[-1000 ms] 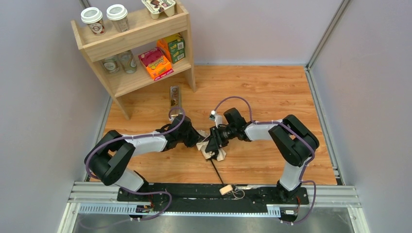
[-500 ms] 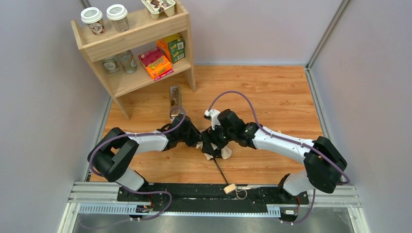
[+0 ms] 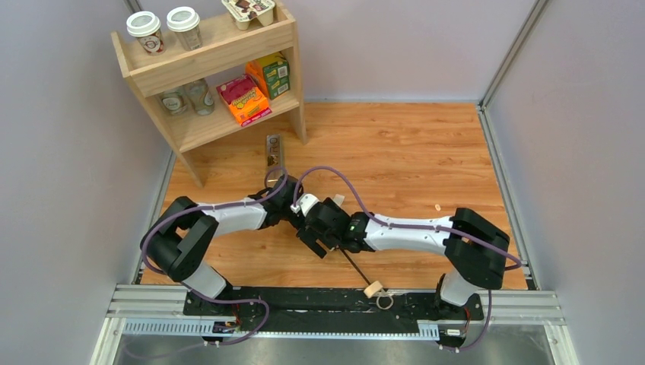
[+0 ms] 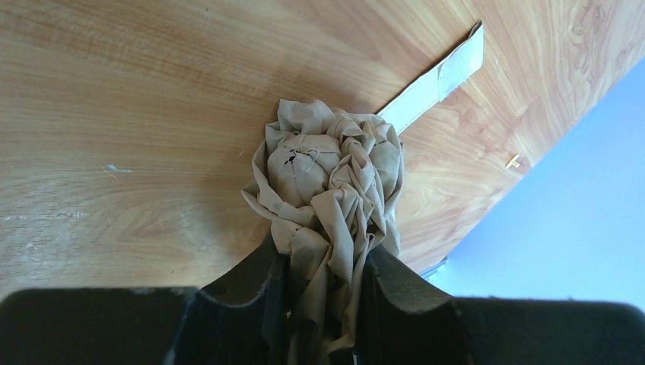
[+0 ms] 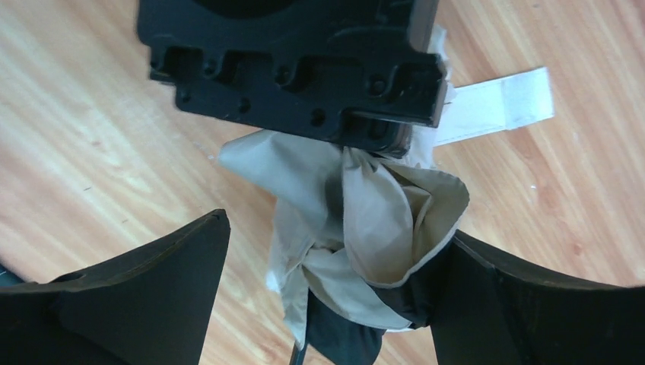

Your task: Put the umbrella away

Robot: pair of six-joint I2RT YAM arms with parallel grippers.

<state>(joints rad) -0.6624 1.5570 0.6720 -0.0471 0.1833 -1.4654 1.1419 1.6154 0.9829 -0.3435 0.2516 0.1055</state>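
Note:
The umbrella lies on the wooden table with its beige canopy point(image 4: 327, 171) bunched into a twisted wad. In the top view both grippers cover most of the canopy. Its thin black shaft point(image 3: 353, 267) runs toward the near edge and ends in the light wooden handle point(image 3: 372, 289) with a loop strap point(image 3: 385, 301). My left gripper point(image 4: 323, 251) is shut on the canopy, fabric pressed between both fingers; in the top view this gripper point(image 3: 295, 216) points right. My right gripper point(image 5: 338, 228) stands wide open around the canopy point(image 5: 365, 220), just below the left gripper's body point(image 5: 289, 61). Its right finger point(image 5: 517, 304) touches the fabric.
A wooden shelf point(image 3: 220, 53) at the back left holds lidded cups, glasses and coloured boxes. A flat dark packet point(image 3: 273, 150) lies on the table in front of it. The umbrella's closing tab point(image 4: 445, 72) lies flat on the wood. A small crumb point(image 3: 437, 206) sits to the right.
My right gripper opened wide and turned, its arm stretching low across the table. The umbrella's handle swung right. My left gripper stayed on the canopy, jaws slightly wider.

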